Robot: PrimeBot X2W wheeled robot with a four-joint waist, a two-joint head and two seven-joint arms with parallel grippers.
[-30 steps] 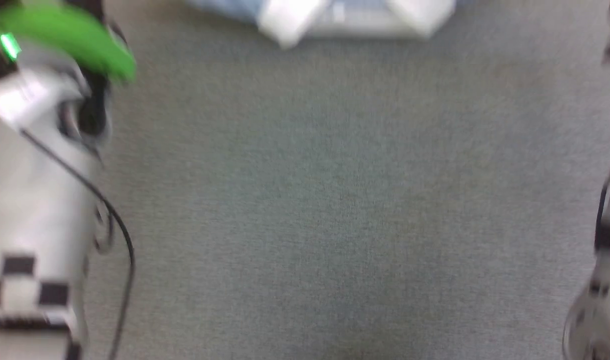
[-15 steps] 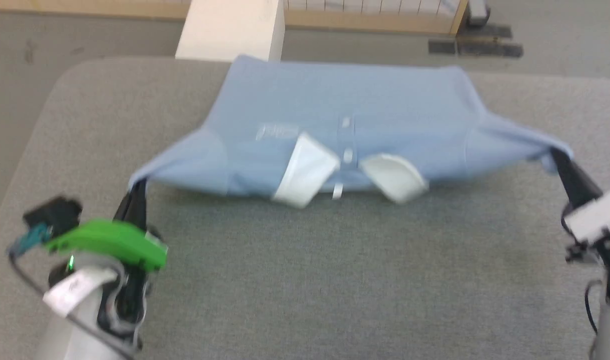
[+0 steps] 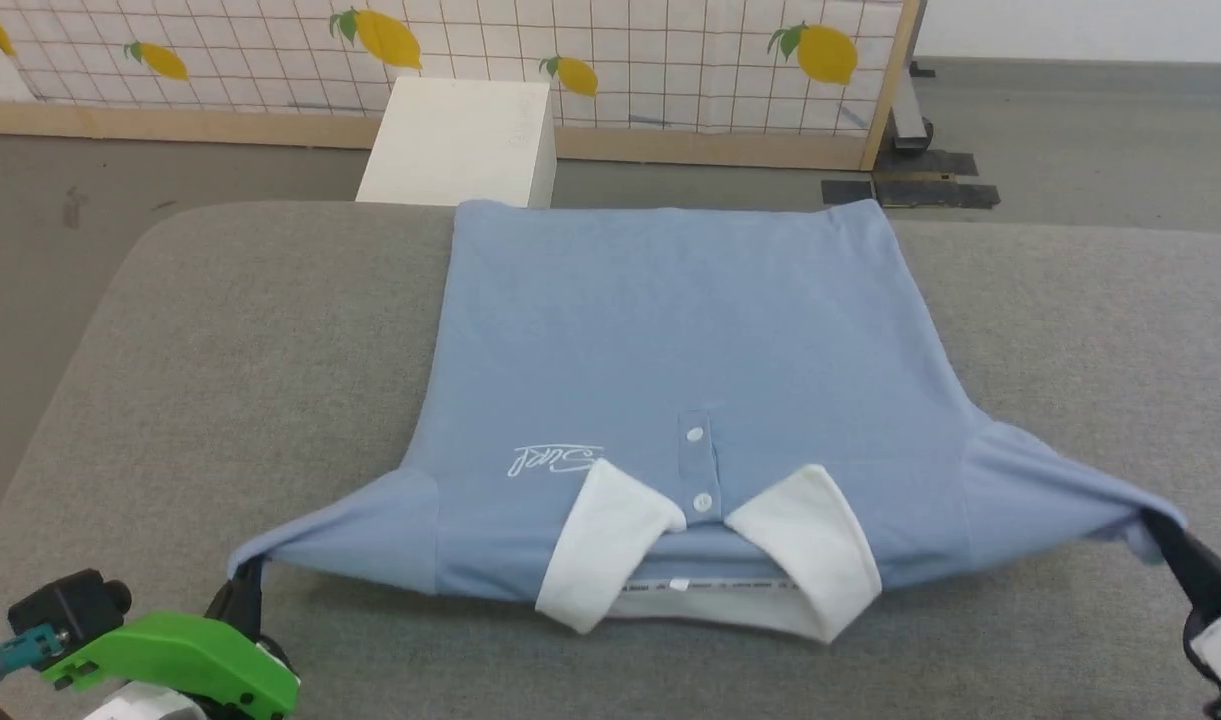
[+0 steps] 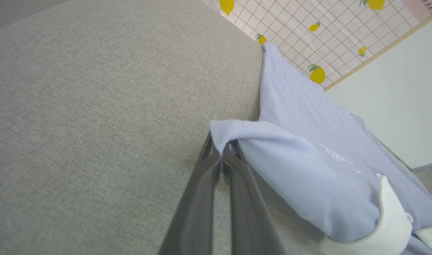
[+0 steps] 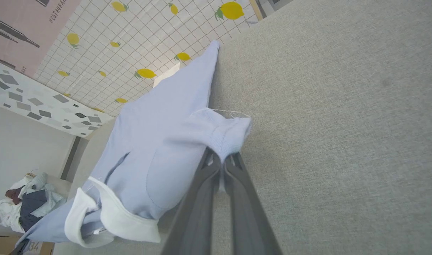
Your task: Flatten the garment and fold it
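- The light blue short-sleeved polo shirt (image 3: pixel 670 340) lies front-up on the grey fabric-covered tabletop (image 3: pixel 220 330). Its hem reaches the far edge and its white collar (image 3: pixel 610 540) is nearest me.
- My left gripper (image 3: pixel 242 582) has its jaws pinched tight on the tip of the sleeve on my left (image 3: pixel 350 530). In the left wrist view the cloth drapes over the closed tips.
- My right gripper (image 3: pixel 1160 528) has its jaws clamped the same way on the cuff of the sleeve on my right (image 3: pixel 1060 495).
- I judge that I hold the two sleeves drawn outward and apart so that tension runs across the shoulders and pulls the body smooth. The torso panel does look flat, with few creases.
- The near edge by the collar seems raised slightly off the tabletop, with shadow beneath it, probably because my grips sit well above the surface.
- Flattening looks nearly done, and folding is not yet begun. Lowering the sleeves calls for even tension on both sides, or the shoulders could bunch.
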